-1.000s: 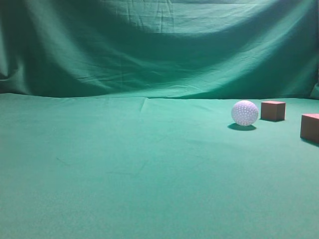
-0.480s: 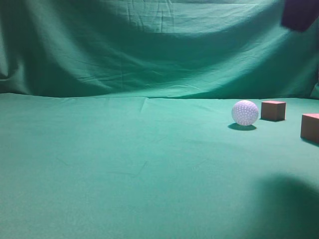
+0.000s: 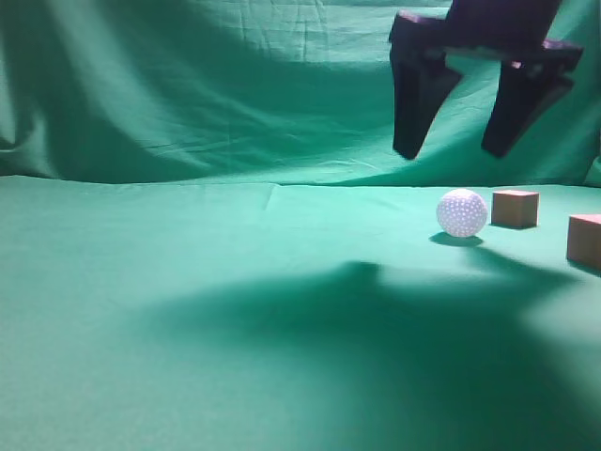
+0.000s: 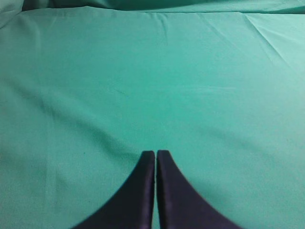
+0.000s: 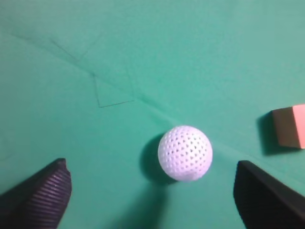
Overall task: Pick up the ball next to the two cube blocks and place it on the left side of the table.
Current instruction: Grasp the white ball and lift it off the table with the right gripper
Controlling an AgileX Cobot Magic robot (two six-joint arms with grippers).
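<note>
The ball [image 3: 461,212] is a small white sphere covered in fine dimples, resting on the table [image 3: 188,282] toward three o'clock in the exterior view, with a small dark shadow under it. The table is a broad flat surface under green cloth, lightly creased. Just beside the ball at its three o'clock sits the nearer of the two cube blocks [image 3: 515,208], a reddish-brown cube with plain faces, apart from the ball by a narrow gap. The second cube [image 3: 584,241] lies at about four o'clock from the ball, cut off by the edge. In the right wrist view the ball [image 5: 185,153] lies near centre, one cube [image 5: 288,126] at its two o'clock.
</note>
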